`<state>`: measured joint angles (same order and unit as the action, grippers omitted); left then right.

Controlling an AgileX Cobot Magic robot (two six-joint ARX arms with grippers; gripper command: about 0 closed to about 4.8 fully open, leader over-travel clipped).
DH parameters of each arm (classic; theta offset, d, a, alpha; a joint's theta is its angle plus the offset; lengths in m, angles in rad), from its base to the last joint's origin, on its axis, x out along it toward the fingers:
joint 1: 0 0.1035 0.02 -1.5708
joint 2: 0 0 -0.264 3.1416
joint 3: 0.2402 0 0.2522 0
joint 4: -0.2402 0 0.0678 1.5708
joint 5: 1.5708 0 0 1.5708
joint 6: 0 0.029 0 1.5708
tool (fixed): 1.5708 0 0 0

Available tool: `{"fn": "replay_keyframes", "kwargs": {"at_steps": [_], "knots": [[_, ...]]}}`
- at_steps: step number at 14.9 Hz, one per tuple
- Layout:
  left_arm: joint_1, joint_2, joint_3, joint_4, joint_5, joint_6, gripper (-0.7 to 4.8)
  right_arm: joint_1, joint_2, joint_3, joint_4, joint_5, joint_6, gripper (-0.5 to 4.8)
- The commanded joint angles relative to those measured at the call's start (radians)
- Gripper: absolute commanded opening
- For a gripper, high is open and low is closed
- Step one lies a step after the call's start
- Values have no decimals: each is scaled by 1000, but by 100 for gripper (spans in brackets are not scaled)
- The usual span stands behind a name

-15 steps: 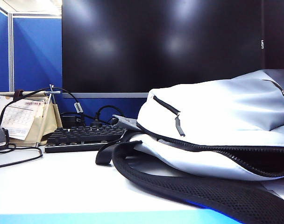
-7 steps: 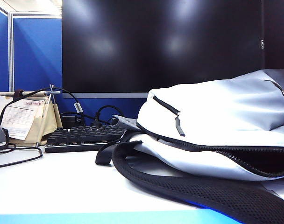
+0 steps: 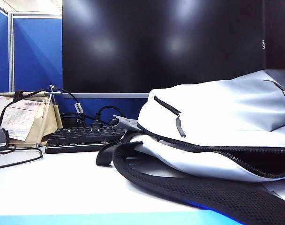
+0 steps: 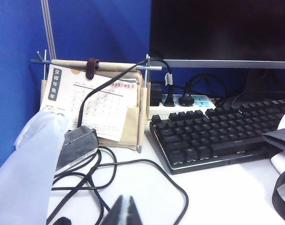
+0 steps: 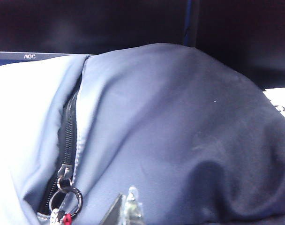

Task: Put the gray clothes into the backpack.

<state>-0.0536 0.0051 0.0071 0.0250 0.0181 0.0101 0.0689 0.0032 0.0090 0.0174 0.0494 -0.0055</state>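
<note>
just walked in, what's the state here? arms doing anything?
Nothing is being handled. The backpack lies on the white table, its main zipper gaping open, bulging as if stuffed. Pale gray cloth shows at the left, near the cables. The left gripper is shut and empty over the cables near the keyboard. The right gripper is shut, close against the backpack's fabric, holding nothing.

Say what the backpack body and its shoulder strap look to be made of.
Backpack: smooth pale gray-white woven fabric, likely nylon or polyester; it creases softly with a faint sheen. Shoulder strap: black open mesh, probably padded, with tiny holes showing across its surface.
</note>
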Motion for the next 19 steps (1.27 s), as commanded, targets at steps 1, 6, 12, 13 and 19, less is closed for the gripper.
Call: {"fn": "replay_keyframes", "kwargs": {"at_steps": [1, 6, 12, 13, 19], "knots": [[0, -2, 0, 13, 5, 0, -2, 0, -2, -6, 17, 0, 9, -5], [0, -2, 0, 13, 5, 0, -2, 2, -2, -6, 33, 0, 8, -5], [0, -2, 0, 13, 5, 0, -2, 32, -2, -6, 27, 0, 8, -5], [0, -2, 0, 13, 5, 0, -2, 32, -2, -6, 27, 0, 8, -5], [0, -2, 0, 13, 5, 0, -2, 32, -2, -6, 27, 0, 8, -5]]}}
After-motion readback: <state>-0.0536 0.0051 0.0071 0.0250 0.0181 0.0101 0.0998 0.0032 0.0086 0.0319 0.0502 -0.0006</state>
